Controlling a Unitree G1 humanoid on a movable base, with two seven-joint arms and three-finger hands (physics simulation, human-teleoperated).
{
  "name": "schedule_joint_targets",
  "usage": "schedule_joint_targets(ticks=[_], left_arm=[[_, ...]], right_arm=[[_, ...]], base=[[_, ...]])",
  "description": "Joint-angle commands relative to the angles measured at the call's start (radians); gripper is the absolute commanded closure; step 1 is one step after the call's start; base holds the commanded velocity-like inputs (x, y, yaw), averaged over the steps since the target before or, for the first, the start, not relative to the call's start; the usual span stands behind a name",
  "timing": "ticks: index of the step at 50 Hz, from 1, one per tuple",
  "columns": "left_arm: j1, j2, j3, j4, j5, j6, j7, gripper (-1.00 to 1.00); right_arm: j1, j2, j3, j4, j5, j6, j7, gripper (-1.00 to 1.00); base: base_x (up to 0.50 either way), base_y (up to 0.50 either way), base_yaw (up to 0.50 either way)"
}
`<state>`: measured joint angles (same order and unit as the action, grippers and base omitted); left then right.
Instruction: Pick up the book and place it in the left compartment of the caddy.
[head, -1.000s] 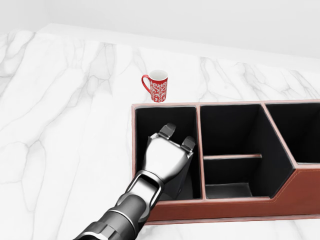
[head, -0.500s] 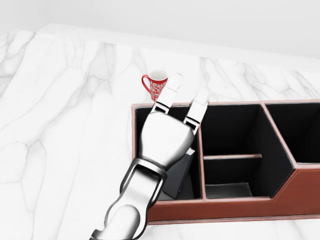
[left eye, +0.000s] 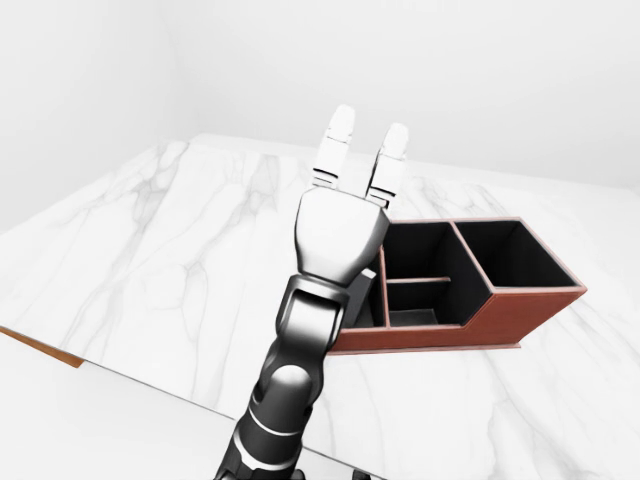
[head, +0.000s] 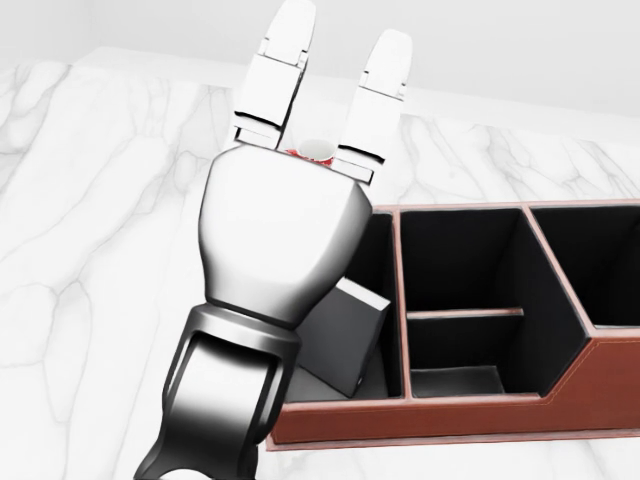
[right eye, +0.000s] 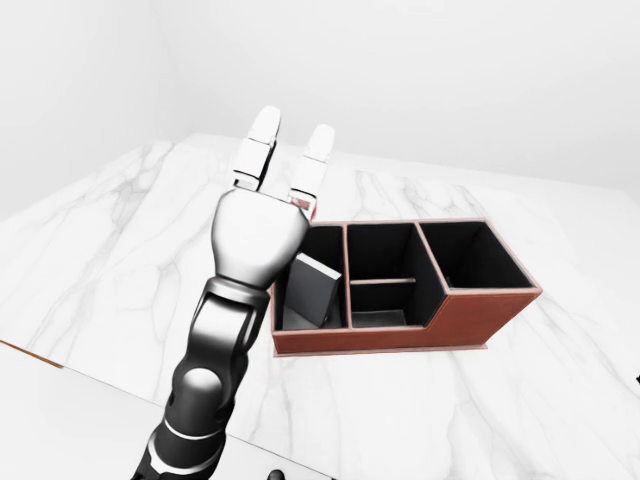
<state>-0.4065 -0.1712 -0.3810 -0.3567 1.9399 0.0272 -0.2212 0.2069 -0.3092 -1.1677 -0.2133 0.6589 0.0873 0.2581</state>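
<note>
Now book (right eye: 313, 290) stands tilted in caddy (right eye: 400, 338) left compartment (long axis near upright); left hand (head: 285, 215) raised, fingers spread, empty.

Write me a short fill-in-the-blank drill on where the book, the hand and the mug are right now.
1. The book leans inside the caddy's ____ compartment in the right-eye view.
2. The left hand is raised above the caddy with its fingers ____.
3. The red mug stands on the marble table, mostly hidden behind the ____.

Missing words: left; open; hand
</note>
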Motion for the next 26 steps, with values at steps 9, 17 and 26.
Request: schedule_joint_targets(ticks=[9, 17, 26], left_arm=[[-0.056, -0.111, 0.126, -0.155, -0.225, 0.060, 0.103, -1.00], [-0.083, -0.066, 0.156, -0.222, -0.542, 0.060, 0.178, -1.00], [-0.113, -0.056, 0.183, -0.320, -0.757, 0.060, 0.233, -1.00]], right_arm=[[-0.001, -0.002, 0.005, 0.008, -0.003, 0.000, -0.006, -1.00], [0.000, -0.005, 0.005, 0.015, -0.004, 0.000, -0.012, -1.00], [0.003, -0.003, -0.003, 0.011, 0.005, 0.000, -0.011, -1.00]], base=[[0.00, 0.00, 0.00], [0.00, 0.00, 0.00], [0.00, 0.00, 0.00]])
